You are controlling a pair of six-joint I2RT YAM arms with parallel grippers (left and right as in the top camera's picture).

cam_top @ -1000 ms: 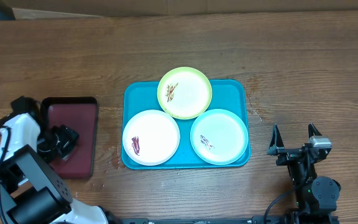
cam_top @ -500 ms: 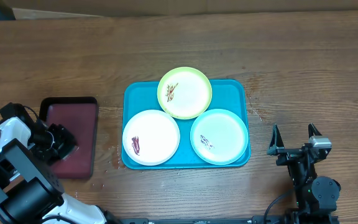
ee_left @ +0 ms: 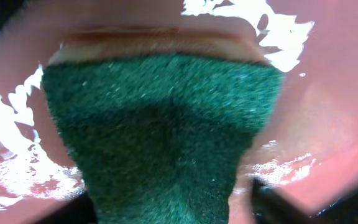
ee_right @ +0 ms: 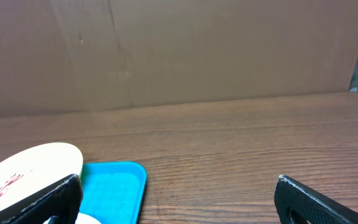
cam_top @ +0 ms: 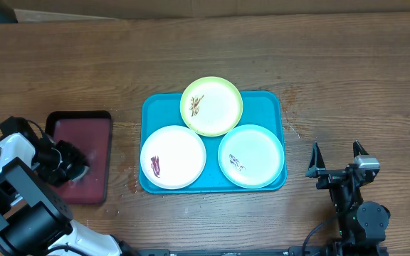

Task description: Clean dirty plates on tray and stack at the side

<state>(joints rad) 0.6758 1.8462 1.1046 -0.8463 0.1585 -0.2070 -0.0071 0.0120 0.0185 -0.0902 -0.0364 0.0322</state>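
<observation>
Three plates lie on the teal tray (cam_top: pixel 269 103): a yellow-green plate (cam_top: pixel 216 107) at the back, a white plate (cam_top: pixel 176 156) front left with a dark red smear, and a pale mint plate (cam_top: pixel 251 155) front right. My left gripper (cam_top: pixel 73 162) is low over the dark red tray (cam_top: pixel 84 135), left of the teal tray. In the left wrist view it (ee_left: pixel 166 208) is partly open around a green sponge (ee_left: pixel 160 124), which narrows between the fingers. My right gripper (cam_top: pixel 337 158) is open and empty, right of the teal tray. The right wrist view (ee_right: pixel 179 199) shows the yellow-green plate (ee_right: pixel 36 165) and a tray corner (ee_right: pixel 114 183).
The dark red tray has a wet, shiny floor (ee_left: pixel 328 112) under the sponge. Bare wooden table (cam_top: pixel 191 50) lies behind and to the right of the teal tray. A cardboard wall (ee_right: pixel 179 50) stands at the table's far edge.
My left gripper has shifted a little over the dark red tray, then held nearly still. The right arm and the plates have not moved.
</observation>
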